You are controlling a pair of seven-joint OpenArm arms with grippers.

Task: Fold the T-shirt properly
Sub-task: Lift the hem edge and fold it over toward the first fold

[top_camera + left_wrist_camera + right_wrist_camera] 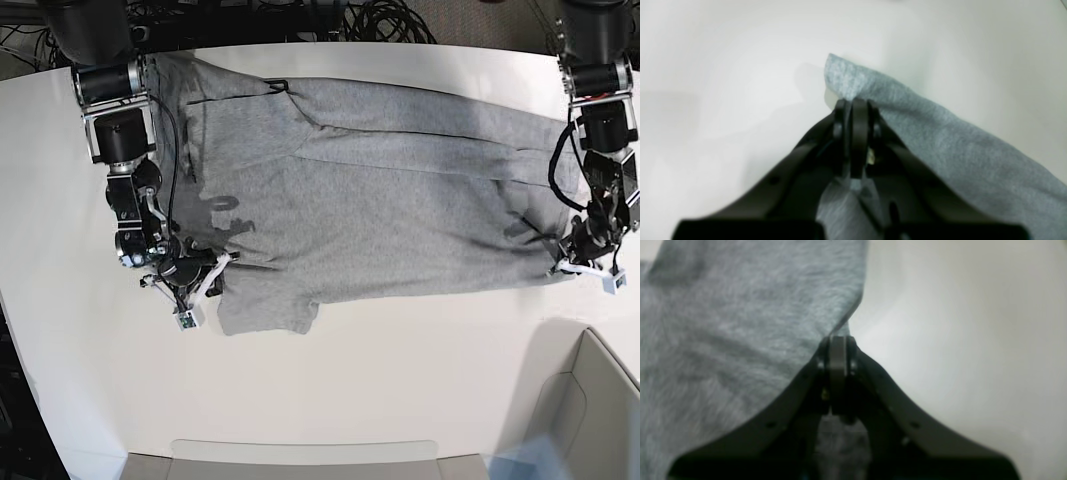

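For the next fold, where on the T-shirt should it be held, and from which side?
Best at the near long edge's two ends, from the outer sides. The T-shirt lies flat, stretched across the table. The left hand and the right hand are shut on it there, so lifting that edge should probably carry it over evenly.

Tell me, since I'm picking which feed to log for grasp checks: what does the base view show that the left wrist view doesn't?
Only the base view shows the whole T-shirt spread across the white table, both arms, and the right claw at its other side. Only the left wrist view shows, close up, the left claw shut on a cloth corner, with fabric pinched between its tips. Both show the grey shirt, the table, and the left claw at the shirt's edge.
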